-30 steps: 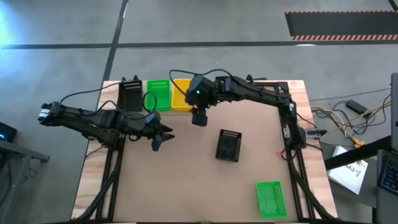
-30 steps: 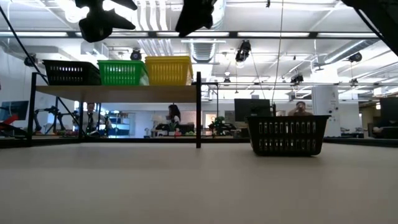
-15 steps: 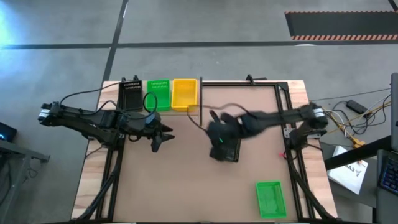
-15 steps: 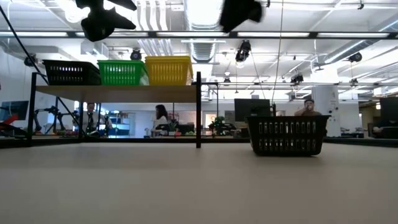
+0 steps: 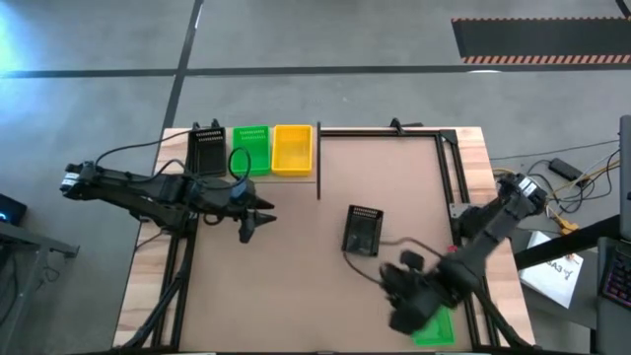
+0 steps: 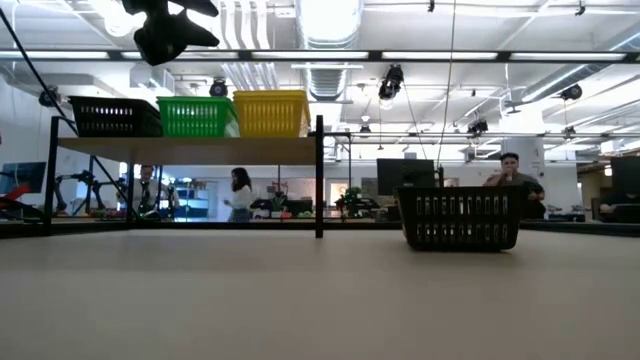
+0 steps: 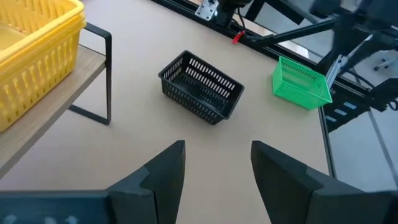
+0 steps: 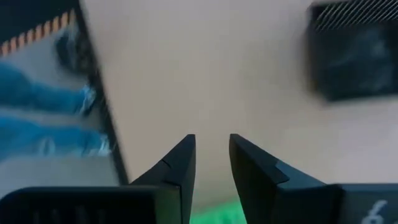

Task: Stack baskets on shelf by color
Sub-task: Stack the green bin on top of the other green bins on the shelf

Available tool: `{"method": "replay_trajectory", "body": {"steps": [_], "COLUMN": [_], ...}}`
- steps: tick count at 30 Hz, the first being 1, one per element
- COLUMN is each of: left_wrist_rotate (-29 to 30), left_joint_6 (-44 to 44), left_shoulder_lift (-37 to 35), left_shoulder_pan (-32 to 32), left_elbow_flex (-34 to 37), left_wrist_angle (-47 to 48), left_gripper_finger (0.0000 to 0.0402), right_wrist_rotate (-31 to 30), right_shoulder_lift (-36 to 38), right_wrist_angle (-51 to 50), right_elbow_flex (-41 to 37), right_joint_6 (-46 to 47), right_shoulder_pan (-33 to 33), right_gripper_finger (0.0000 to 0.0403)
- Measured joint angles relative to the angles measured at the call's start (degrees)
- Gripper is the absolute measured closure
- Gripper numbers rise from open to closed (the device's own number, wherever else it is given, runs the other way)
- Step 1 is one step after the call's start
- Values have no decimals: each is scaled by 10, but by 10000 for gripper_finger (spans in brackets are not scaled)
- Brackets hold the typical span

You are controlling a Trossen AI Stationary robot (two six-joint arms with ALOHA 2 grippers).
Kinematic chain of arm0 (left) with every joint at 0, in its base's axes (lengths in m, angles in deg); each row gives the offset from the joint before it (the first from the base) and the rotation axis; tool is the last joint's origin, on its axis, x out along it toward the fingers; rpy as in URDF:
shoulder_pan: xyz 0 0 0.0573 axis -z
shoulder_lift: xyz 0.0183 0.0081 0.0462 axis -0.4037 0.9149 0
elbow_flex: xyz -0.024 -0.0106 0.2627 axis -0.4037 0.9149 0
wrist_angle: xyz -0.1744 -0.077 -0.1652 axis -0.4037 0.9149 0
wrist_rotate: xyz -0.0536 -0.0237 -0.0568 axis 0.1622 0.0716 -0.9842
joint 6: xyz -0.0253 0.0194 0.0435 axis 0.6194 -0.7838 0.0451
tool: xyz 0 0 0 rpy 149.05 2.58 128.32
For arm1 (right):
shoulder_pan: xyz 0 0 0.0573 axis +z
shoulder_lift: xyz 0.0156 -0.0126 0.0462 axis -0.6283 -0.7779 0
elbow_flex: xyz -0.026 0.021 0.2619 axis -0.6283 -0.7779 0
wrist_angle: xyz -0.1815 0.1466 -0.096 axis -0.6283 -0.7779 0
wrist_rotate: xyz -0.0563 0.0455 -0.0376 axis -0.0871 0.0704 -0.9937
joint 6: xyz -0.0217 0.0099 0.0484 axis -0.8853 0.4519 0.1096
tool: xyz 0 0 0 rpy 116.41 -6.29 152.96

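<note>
Black baskets: two (image 5: 207, 150) (image 5: 363, 231); green two (image 5: 250, 150) (image 5: 430, 323); yellow two (image 5: 292, 149) (right pincer (image 8: 211, 163) narrow, empty).

- Bright, even light from ceiling strip lamps (image 6: 330, 18), glaring white in the low view.
- Soft, faint shadows on the table (image 5: 296, 266).
- Right wrist view heavily motion-blurred; right claw (image 5: 409, 311) smeared overhead.

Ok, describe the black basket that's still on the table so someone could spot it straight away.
Start at the brown table and skip the shelf at its far left corner. The black basket sits alone mid-table. The only other loose one, a green basket, lies at the near right edge under the right gripper.
</note>
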Motion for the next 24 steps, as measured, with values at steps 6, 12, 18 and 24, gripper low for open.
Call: {"method": "replay_trajectory", "body": {"steps": [6,12,18,24], "left_wrist_rotate": [0,-3,-17,-36], "left_joint_6": [1,1,5,5], "left_shoulder_lift": [16,50,92,138], "left_shoulder_pan": [0,0,0,0], "left_elbow_flex": [0,-1,-1,-16], "left_wrist_angle": [-3,-76,-172,-212], "left_gripper_finger": [233,233,233,233], "right_wrist_rotate": [68,73,72,72], "right_shoulder_lift": [-7,-33,-85,-141], "right_wrist_angle": [1,6,8,10], "right_elbow_flex": [-20,-20,-21,-21], "right_joint_6": [85,90,83,84], "right_shoulder_pan": [100,193,239,247], "right_gripper_finger": [273,209,185,199]}}
